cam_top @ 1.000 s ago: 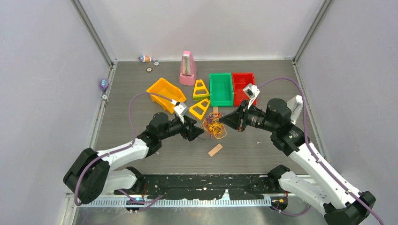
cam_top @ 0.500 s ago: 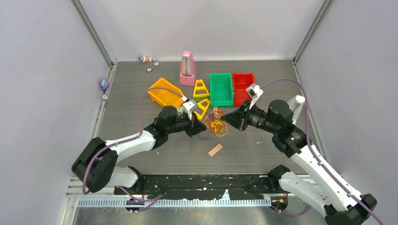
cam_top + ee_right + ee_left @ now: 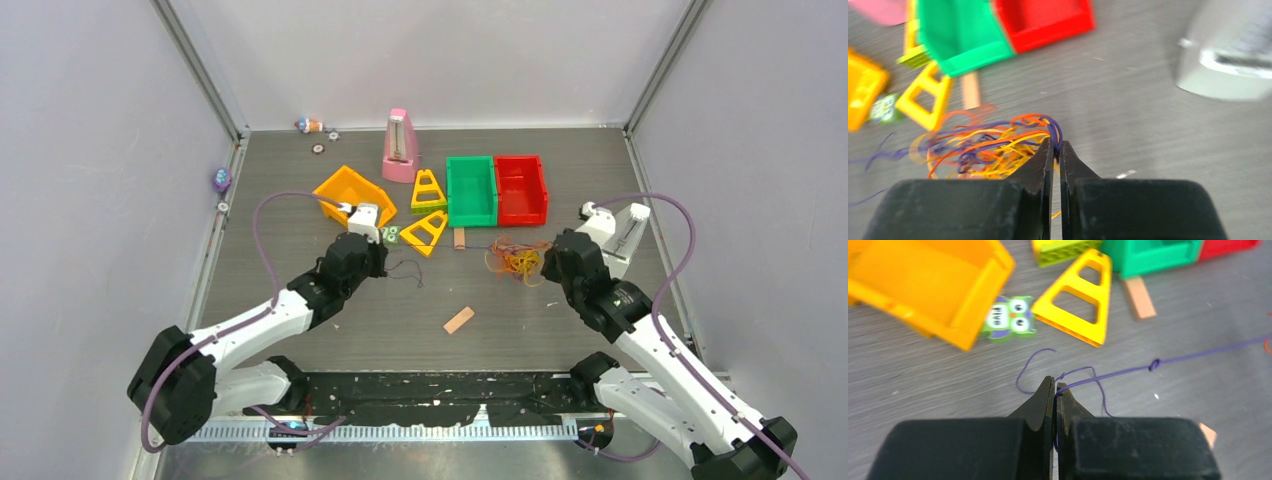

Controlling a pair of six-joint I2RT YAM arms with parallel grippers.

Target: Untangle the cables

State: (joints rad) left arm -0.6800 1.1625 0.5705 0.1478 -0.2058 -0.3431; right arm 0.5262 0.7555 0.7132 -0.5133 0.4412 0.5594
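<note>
The cables (image 3: 515, 262) are a tangle of yellow, orange-red and purple cords lying right of centre, below the red bin. My right gripper (image 3: 541, 266) is shut on purple cords at the tangle's right edge; in the right wrist view the cables (image 3: 988, 145) fan out to the left of that gripper (image 3: 1054, 145). One purple cable (image 3: 1154, 363) with a knot runs out of the tangle leftward to my left gripper (image 3: 1054, 386), which is shut on it. Its loose end (image 3: 405, 270) curls on the table beside the left gripper (image 3: 385, 264).
An orange bin (image 3: 350, 195), green bin (image 3: 471, 190) and red bin (image 3: 522, 188) stand behind the grippers, with two yellow triangles (image 3: 427, 232), an owl tile (image 3: 1008, 319) and a pink metronome (image 3: 401, 147). A wooden block (image 3: 459, 320) lies in front. A grey-white device (image 3: 625, 235) sits at the right.
The left gripper shut on a purple cable and drew back to the left. The right gripper dragged the tangle to the right, so the purple cable now stretches between them.
</note>
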